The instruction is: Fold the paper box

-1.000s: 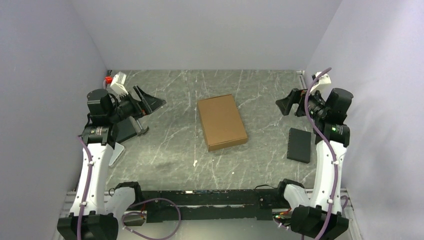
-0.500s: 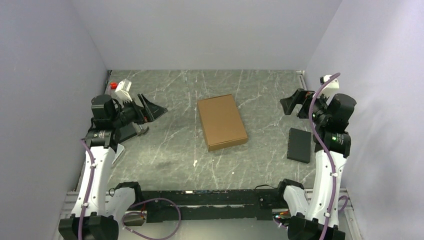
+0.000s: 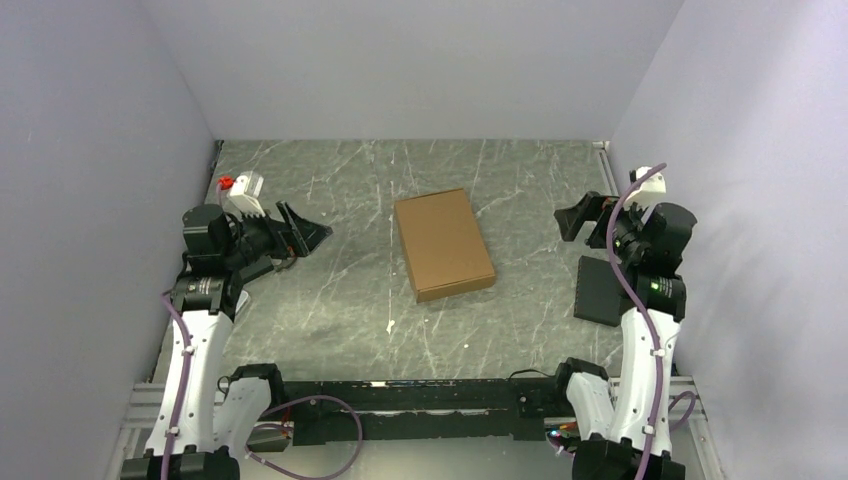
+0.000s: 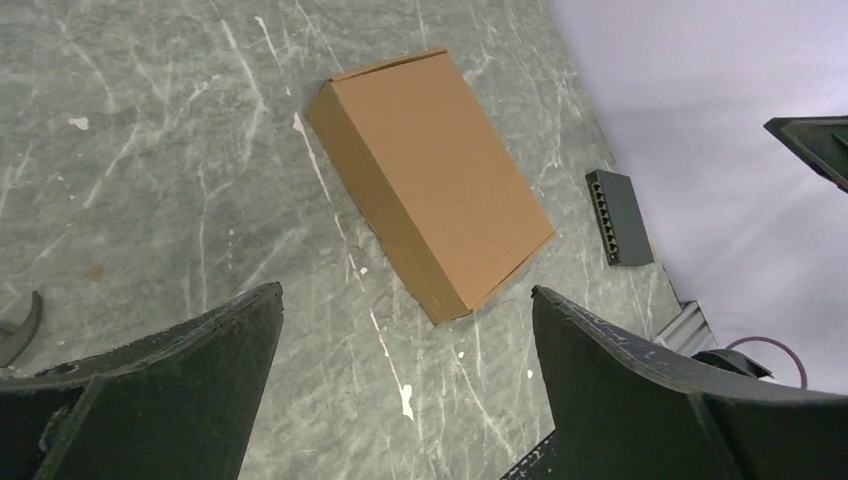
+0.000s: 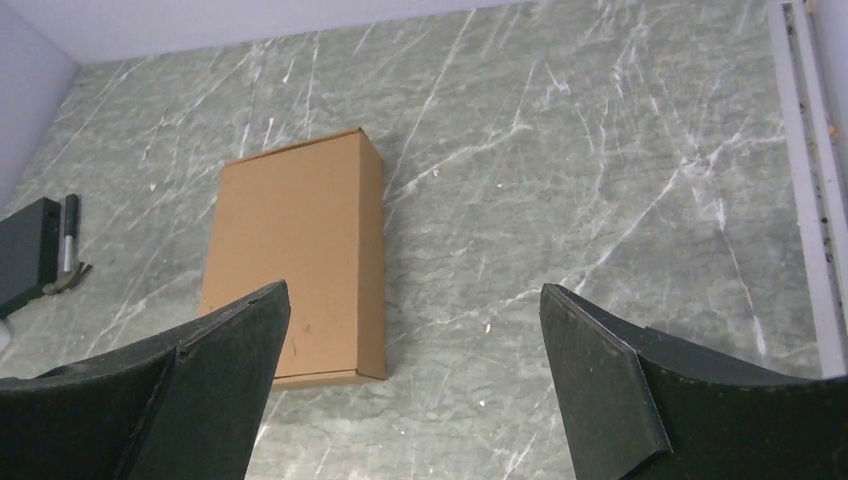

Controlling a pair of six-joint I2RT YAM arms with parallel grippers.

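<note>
**Top external view showed both claws spread wide, box lying free between them**

From above, the paper box [image 3: 445,244] lay shut and flat on the marbled table [image 3: 340,300], between the two claws and well apart from each. The left gripper [image 3: 305,232] pointed at it from one side, jaws fully parted with nothing in them. The right gripper [image 3: 572,218] faced it from the other side, equally spread and empty. A black pad [image 3: 598,290] lay just below the right claw in that view, partly covered by that arm.

The left wrist camera added what the overhead could not. The box sat ahead of the claw, framed by the gap between its fingers, with one long side wall and a near corner showing. Beyond the box, the pad's edge carried a row of small ports.

The right wrist camera put the box ahead of its claw, nearer the finger at the left of that view. Far beyond the box it caught a dark block [image 5: 25,255] with a thin pen-like stick [image 5: 68,230] beside it. In the overhead view the left arm largely hid both.
</note>
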